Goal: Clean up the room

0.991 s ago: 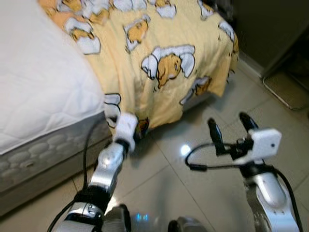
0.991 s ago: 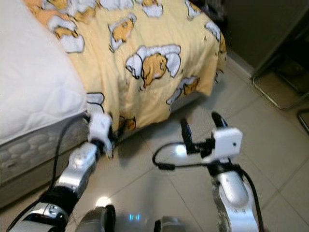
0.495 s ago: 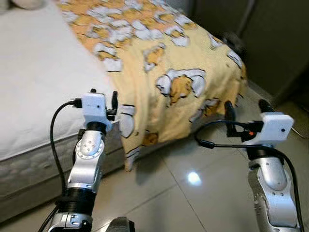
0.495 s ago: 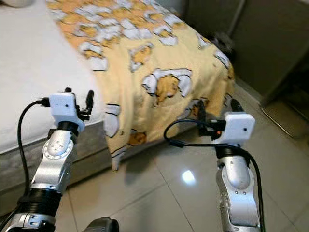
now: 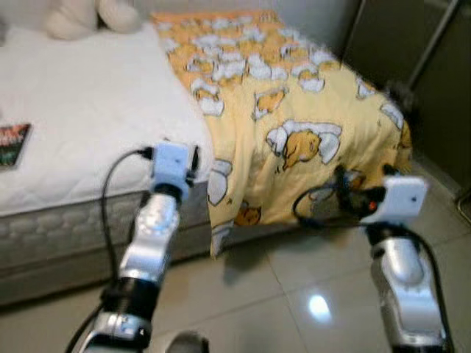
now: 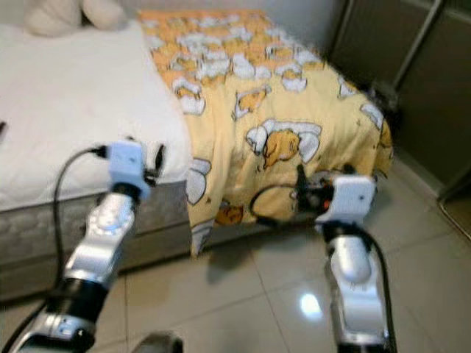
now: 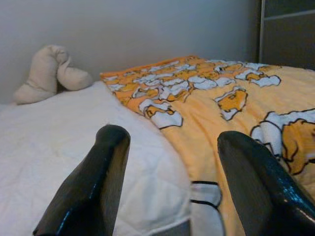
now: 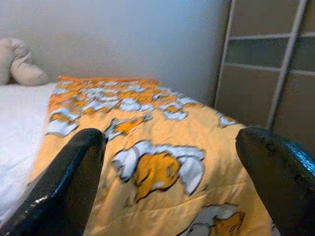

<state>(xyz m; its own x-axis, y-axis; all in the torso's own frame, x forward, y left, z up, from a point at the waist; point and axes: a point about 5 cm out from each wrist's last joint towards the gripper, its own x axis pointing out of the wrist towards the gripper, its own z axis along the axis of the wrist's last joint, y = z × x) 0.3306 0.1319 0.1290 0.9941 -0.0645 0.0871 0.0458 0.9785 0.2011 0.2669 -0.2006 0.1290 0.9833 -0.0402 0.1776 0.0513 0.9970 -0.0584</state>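
A book (image 5: 13,144) is lying flat at the far left of the bare quilted white mattress (image 5: 81,125), with a soft cream stuffed toy (image 5: 77,16) slumping at its head. The left gripper (image 5: 193,157) is hovering at the mattress edge, fingers spread and empty, likely lining up on the blanket. That thin yellow cartoon-print blanket (image 5: 294,118) is drooping over the bed's corner toward the glossy tiled floor (image 5: 294,294), needing straightening. The right gripper (image 5: 340,179) is facing its hanging side, fingers wide apart, holding nothing.
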